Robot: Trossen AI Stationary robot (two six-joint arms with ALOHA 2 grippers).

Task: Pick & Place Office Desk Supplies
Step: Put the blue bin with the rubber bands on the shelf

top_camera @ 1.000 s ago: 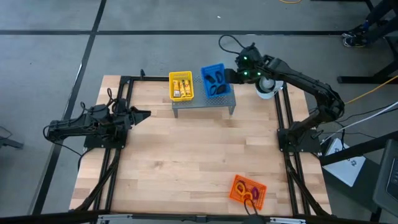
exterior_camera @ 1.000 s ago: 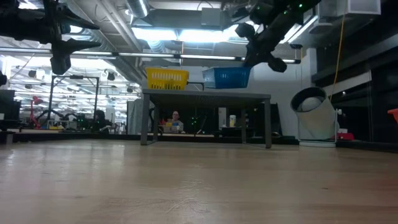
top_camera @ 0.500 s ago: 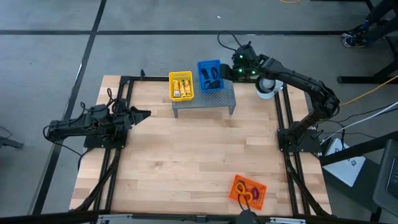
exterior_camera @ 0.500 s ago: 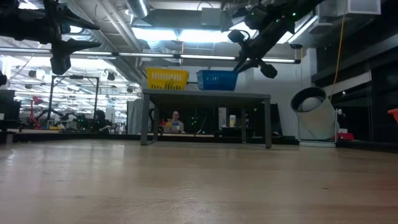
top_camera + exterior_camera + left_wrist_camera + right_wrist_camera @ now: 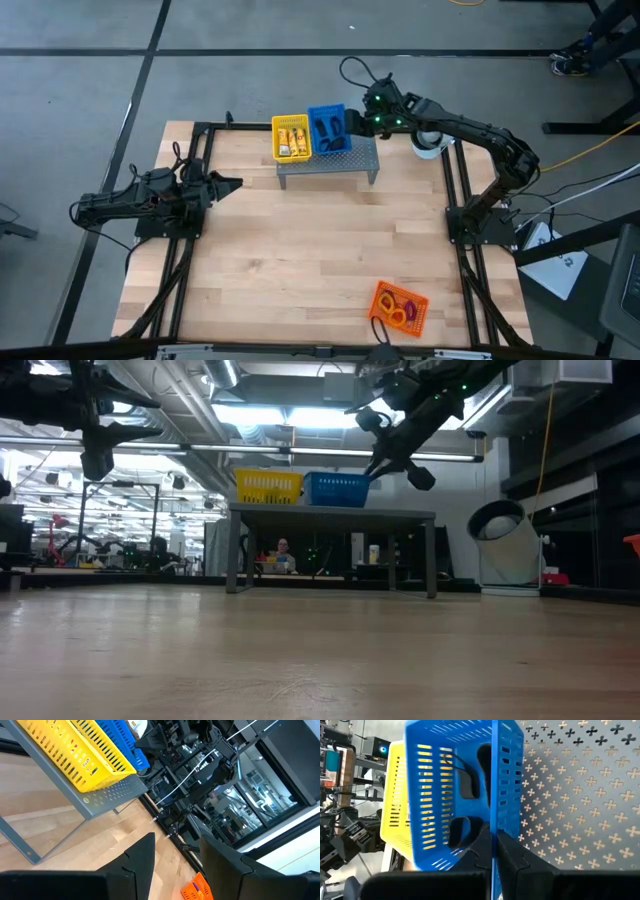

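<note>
The right end effector (image 5: 352,124) pinches the side wall of the blue tray (image 5: 327,130), with its two fingers pressed tight on the thin wall. The blue tray sits on top of the grey metal stand (image 5: 362,160), touching the yellow tray (image 5: 291,137). Black clips (image 5: 465,784) lie inside the blue tray. Yellow-and-white packets (image 5: 292,139) lie in the yellow tray. Far from the stand, at the near edge of the wooden surface (image 5: 300,250), an orange tray (image 5: 400,304) holds colored loops (image 5: 394,312). The left end effector (image 5: 228,184) waits to the left of the stand, fingers spread apart.
</note>
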